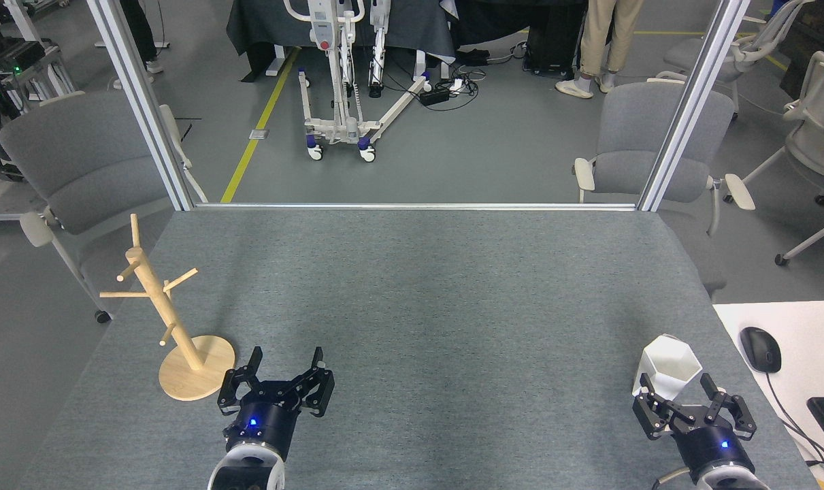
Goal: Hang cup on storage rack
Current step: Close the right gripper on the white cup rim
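While the cup (669,365) is standing upright at the table's (452,306) near right corner, rim up and long axis vertical, the right gripper (678,396) is sitting just on the robot's side of it, fingers spread wide and pinching nothing, tips flanking the cup's lower body or just short of it; contact cannot be told from this view. So the cup is lying straight ahead of those fingers, and the right arm is by far the nearer one. Cup is looking matte white, faceted, with a hexagonal rim open to the camera, tapering toward the base; a small handle-like strip is showing on its left side, hard to make out. Across the table, well apart at the near left, the storage rack (173,327) is standing on its round wooden base, pole leaning in this view, short pegs all bare. Just right of that base the left gripper (286,356) is waiting with fingers also spread, empty. Beyond the right edge a mouse (760,348) is lying on a white desk.
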Robot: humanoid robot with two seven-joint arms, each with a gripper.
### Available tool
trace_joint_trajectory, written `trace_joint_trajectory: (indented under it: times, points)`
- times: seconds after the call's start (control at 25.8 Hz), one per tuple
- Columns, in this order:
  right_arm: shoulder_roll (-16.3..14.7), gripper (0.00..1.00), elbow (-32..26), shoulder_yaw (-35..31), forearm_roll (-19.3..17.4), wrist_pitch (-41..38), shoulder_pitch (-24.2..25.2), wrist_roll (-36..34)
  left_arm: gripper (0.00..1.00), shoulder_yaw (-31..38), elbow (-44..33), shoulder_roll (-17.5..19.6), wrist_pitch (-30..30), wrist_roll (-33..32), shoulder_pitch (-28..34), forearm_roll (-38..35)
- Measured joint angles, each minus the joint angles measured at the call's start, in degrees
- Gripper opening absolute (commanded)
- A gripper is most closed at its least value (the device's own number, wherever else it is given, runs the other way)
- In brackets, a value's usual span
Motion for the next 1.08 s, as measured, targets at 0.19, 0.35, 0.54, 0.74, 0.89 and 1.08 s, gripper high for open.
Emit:
trace_joint_trajectory:
  times: [0.19, 0.35, 0.54, 0.74, 0.89, 1.08]
  points:
    - [-0.09, 1.0, 0.82, 0.0, -0.01, 0.02, -1.07, 0.09, 0.99, 0.02, 0.36, 0.02, 0.06, -0.03, -0.06, 0.0]
    - [-0.09, 0.99, 2.11, 0.05, 0.04, 0.05, -2.25, 0.11, 0.99, 0.03, 0.44, 0.02, 0.08, -0.03, -0.09, 0.0]
    - [-0.09, 1.0, 3.13, 0.08, 0.07, 0.05, -3.34, 0.34, 0.99, 0.03, 0.53, -0.08, 0.08, -0.03, -0.09, 0.0]
    - [0.05, 1.0, 4.26, 0.3, 0.09, 0.23, -4.26, 0.18, 1.0, 0.03, 0.87, -0.2, 0.16, -0.03, -0.14, 0.0]
    - [0.12, 1.0, 5.63, 0.73, 0.14, 0.48, -5.52, 0.06, 1.0, 0.03, 1.19, -0.19, 0.18, -0.03, -0.4, 0.0]
    - [0.2, 1.0, 6.52, 0.86, 0.16, 0.54, -6.21, 0.05, 1.0, 0.03, 1.36, -0.16, 0.2, -0.03, -0.52, 0.0]
